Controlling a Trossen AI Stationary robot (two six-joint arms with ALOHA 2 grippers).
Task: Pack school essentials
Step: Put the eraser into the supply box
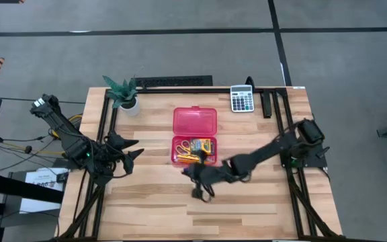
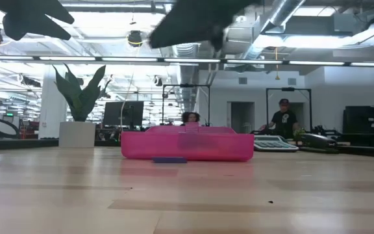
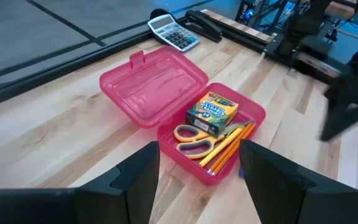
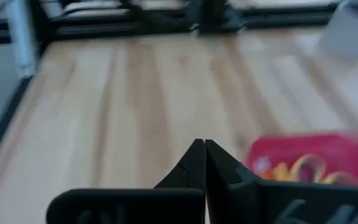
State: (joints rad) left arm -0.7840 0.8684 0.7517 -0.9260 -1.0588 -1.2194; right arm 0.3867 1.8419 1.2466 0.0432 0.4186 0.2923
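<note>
An open pink pencil box point(image 1: 194, 134) lies mid-table, its lid flat toward the far edge. The tray point(image 3: 211, 134) holds yellow-handled scissors point(image 3: 193, 138), orange pencils point(image 3: 229, 146) and a green-and-yellow crayon box point(image 3: 212, 113). A small blue eraser point(image 2: 169, 159) lies on the table just in front of the box. My right gripper point(image 1: 188, 171) hovers shut above the table by the tray's near left corner, with nothing seen between its fingers point(image 4: 204, 152). My left gripper point(image 1: 134, 149) waits open to the box's left.
A grey calculator point(image 1: 242, 99) and a black stapler-like object point(image 1: 266, 103) sit near the far right edge. A potted green plant point(image 1: 125, 94) stands at the far left corner. Bare wood spreads along the near side. People show in the room beyond.
</note>
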